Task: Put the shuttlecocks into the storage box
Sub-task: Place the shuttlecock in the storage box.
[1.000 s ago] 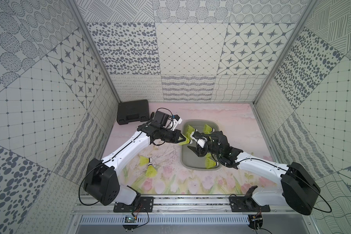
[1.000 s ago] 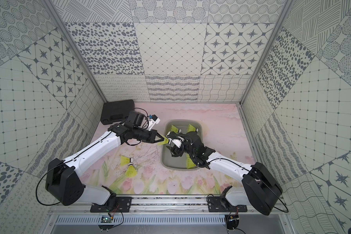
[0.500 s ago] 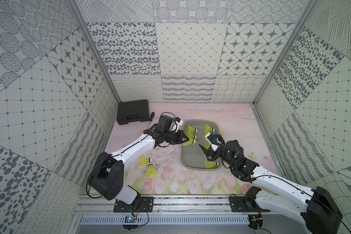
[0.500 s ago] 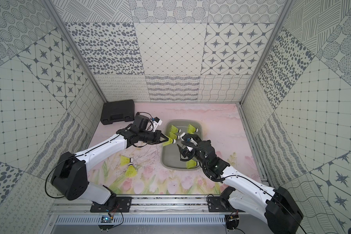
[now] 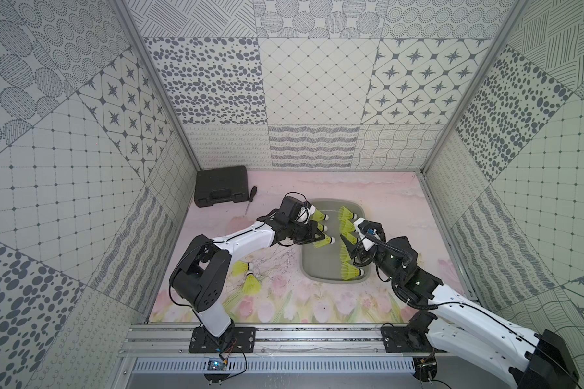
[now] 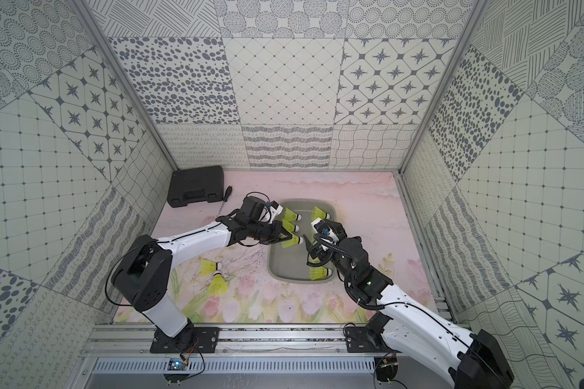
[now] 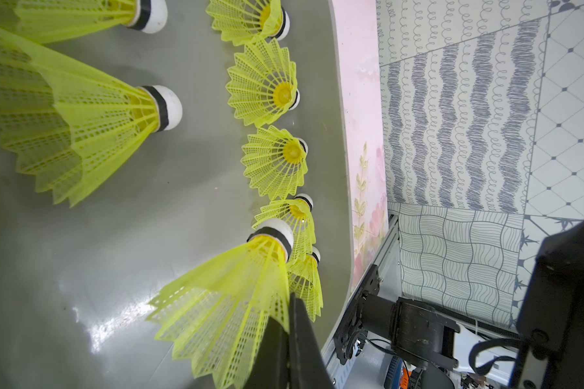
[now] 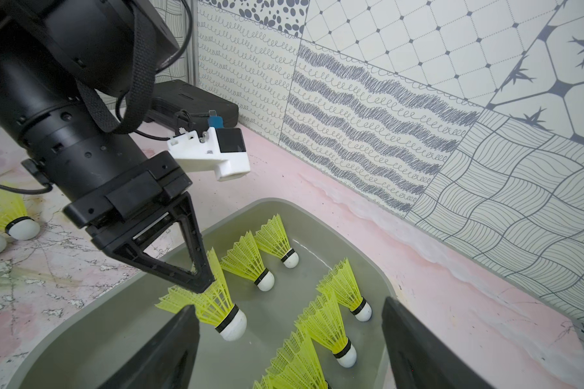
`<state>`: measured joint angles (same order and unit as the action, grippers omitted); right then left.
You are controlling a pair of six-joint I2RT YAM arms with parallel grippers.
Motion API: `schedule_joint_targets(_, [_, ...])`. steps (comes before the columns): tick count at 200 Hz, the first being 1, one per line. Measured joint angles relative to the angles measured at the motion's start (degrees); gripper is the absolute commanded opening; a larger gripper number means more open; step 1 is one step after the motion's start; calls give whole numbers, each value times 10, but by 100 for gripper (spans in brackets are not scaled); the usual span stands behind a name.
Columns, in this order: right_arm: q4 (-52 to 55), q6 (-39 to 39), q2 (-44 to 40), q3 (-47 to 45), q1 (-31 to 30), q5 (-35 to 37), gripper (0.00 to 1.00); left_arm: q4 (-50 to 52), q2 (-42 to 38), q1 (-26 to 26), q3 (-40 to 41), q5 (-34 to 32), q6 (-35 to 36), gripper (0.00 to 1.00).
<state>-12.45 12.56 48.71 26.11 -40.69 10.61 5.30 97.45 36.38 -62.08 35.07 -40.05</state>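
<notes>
**Asker:** What has your left tool got?

**Me:** My left tool [image 8: 204, 284] is clenched on the edge of one shuttlecock's [image 8: 218, 303] yellow skirt. It holds it over the left half of the storage box [image 5: 321, 266]. The white tip points away from my arm and sits low over the grey floor. I cannot tell whether it touches.

**Asker:** And the right?

**Me:** My right tool [image 8: 288, 304] hangs over the right half of the box with its jaws spread wide, gripping nothing. A row of shuttlecocks lies beneath it.

**Asker:** Where are the others?

**Me:** Most are in the box. Two lie along the left wall [image 5: 318, 220], just beyond the held one, tips pointing right. Five more [image 7: 273, 158] run in a row along the right wall. Two loose ones [image 5: 245, 276] lie out on the flowered surface [image 5: 284, 303], close together beside my left arm, well apart from the box.

**Asker:** Anything else down there?

**Me:** A black case [image 5: 220, 185] sits in the far left corner, and a screwdriver [image 5: 251, 195] lies just beside it.
</notes>
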Motion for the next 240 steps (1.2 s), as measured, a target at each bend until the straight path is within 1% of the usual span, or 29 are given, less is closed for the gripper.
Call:
schedule_joint_targets(73, [3,-2,0,0,5,0,90,-8,42,7,-12,-12,-2,0])
schedule_joint_targets(173, [4,-7,8,0,10,-1,92,27,57,7,-38,-59,23,0])
schedule_joint_targets(240, [7,-16,19,0,11,-3,92,46,65,7,-43,-76,38,0])
